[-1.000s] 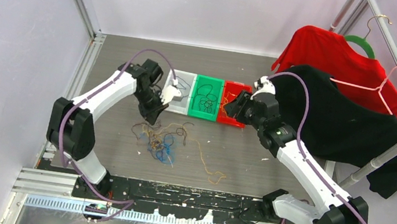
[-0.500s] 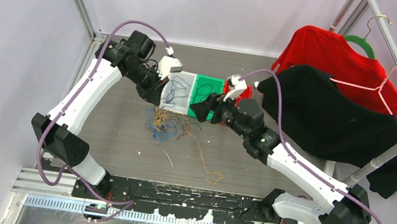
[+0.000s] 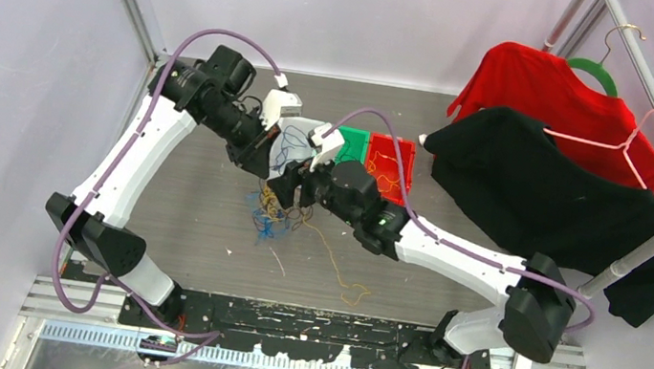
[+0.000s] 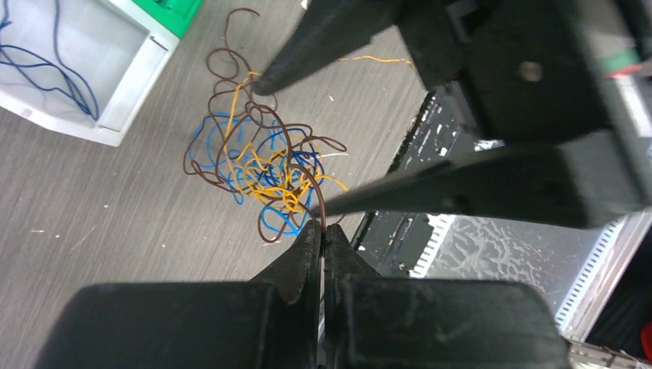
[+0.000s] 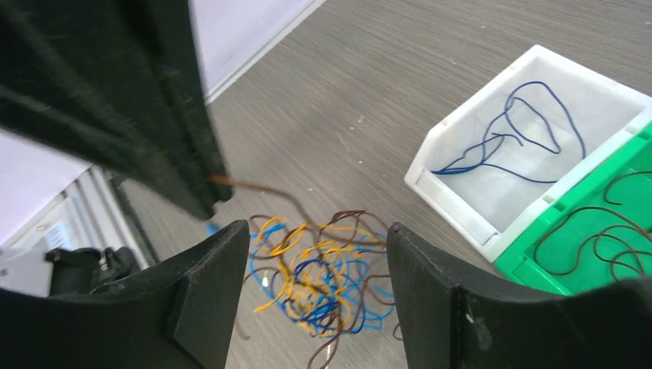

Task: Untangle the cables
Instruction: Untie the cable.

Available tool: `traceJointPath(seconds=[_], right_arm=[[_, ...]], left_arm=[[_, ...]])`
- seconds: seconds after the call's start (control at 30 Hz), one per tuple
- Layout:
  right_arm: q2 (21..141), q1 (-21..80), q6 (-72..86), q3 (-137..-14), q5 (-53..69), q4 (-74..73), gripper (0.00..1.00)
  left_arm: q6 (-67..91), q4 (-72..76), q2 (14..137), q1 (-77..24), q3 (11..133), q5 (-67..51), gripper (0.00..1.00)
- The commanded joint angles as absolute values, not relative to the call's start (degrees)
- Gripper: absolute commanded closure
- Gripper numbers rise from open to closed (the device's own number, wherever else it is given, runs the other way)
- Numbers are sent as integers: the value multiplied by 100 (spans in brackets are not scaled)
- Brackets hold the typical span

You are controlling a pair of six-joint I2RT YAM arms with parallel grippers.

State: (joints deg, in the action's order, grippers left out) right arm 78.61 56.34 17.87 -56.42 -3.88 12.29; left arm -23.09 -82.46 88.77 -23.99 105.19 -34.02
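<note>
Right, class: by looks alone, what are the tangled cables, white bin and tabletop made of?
Tangled cables: probably plastic-coated wire, smooth, holding springy loops. White bin: moulded plastic, faintly glossy, thick rim. Tabletop: grey wood-grain laminate perhaps, matte, streaked.

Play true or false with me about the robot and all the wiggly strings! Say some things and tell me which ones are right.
1. The left gripper is pinched shut on a brown cable. True.
2. The right gripper is squeezed shut. False: its jaws stand open above the tangle.
3. The white bin has blue cables in it. True.
4. The green bin is full of blue cables. False: the cables in it are dark brown.
5. The tangle on the table is all one colour. False: it mixes blue, orange-yellow and brown.
</note>
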Motion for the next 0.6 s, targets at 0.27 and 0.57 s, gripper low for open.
traceJointPath(seconds=[0.27, 0.57], right_arm=[[8374, 5778, 1583, -5725, -2323, 2424, 33], [8886, 5904, 2011, -5520, -1870, 3714, 29]], left_arm=[[-2818, -8877, 8511, -2496, 11098, -4085, 100], [-3129, -9029, 8409, -2511, 11299, -4154, 100]])
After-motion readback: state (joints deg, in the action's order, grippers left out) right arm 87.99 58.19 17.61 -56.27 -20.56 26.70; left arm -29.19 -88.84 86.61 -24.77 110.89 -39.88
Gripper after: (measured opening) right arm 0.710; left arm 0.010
